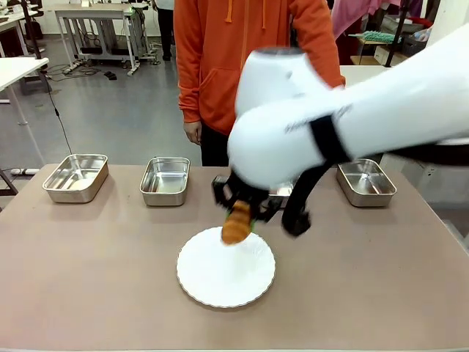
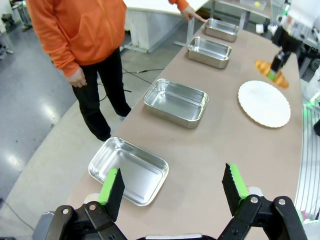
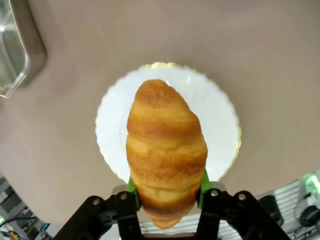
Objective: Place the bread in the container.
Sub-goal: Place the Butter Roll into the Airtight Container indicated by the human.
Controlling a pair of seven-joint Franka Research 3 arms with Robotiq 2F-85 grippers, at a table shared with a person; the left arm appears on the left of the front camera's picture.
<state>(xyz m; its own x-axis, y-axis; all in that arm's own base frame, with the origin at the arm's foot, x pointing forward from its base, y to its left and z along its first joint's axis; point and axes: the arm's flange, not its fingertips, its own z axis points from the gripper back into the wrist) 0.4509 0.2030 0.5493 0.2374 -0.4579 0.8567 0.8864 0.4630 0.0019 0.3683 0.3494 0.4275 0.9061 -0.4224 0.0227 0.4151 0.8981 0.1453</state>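
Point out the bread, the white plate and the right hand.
bread (image 3: pixel 166 150): right wrist view, middle of crust.
white plate (image 1: pixel 220 282): front view, bare centre.
right hand (image 3: pixel 166 187): right wrist view, midway between fingertips.

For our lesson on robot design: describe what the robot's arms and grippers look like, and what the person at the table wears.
The right arm is glossy white with rounded housings and a black band. Each gripper is black, with bolted linkages and bright green pads on its fingers: the left gripper has ridged green pads, and the right gripper has the same green pads. The person wears an orange hooded sweatshirt with long sleeves and dark trousers.
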